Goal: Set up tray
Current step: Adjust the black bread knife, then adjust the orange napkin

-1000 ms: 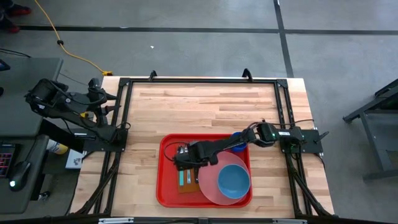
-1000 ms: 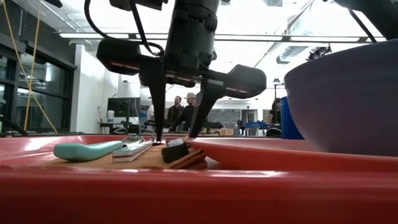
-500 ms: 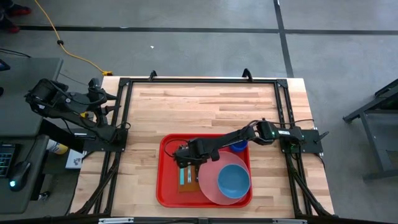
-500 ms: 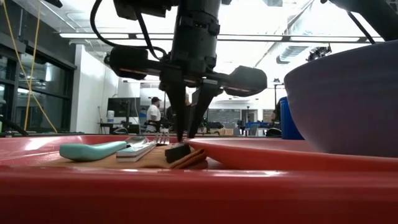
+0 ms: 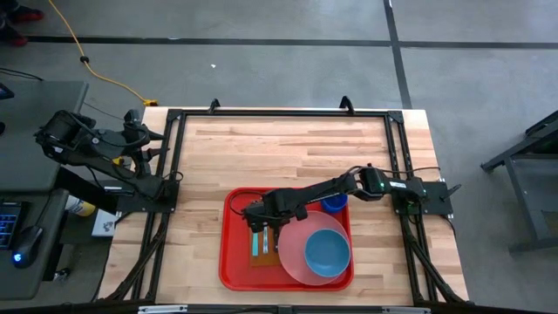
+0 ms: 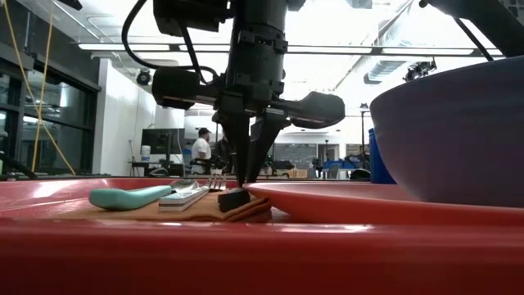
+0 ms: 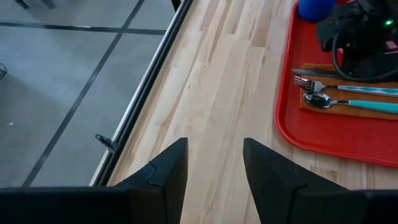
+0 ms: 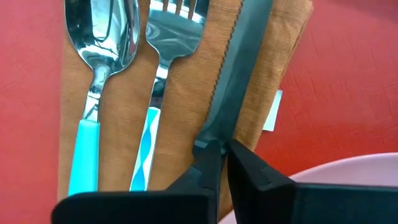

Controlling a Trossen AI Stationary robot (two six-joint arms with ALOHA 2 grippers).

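A: Right gripper sits low over the red tray, its 2 fingers pressed together with a dark serrated knife directly under the tips. Whether they pinch it or only touch it, I cannot tell.

B: What lies beside that gripper?

A: Just beside the knife, on the same orange-brown napkin, lie a fork and then a spoon, both with teal handles. On the gripper's other side is the pink plate carrying a blue bowl; the plate's rim overlaps the napkin. Behind the arm, a blue cup stands in the tray's far corner.

B: And the tray itself?

A: It rests flat on the wooden table, under the gripper, near the table's front edge.

B: The other arm?

A: Left gripper is well apart, over the table's left edge, fingers spread, holding nothing.
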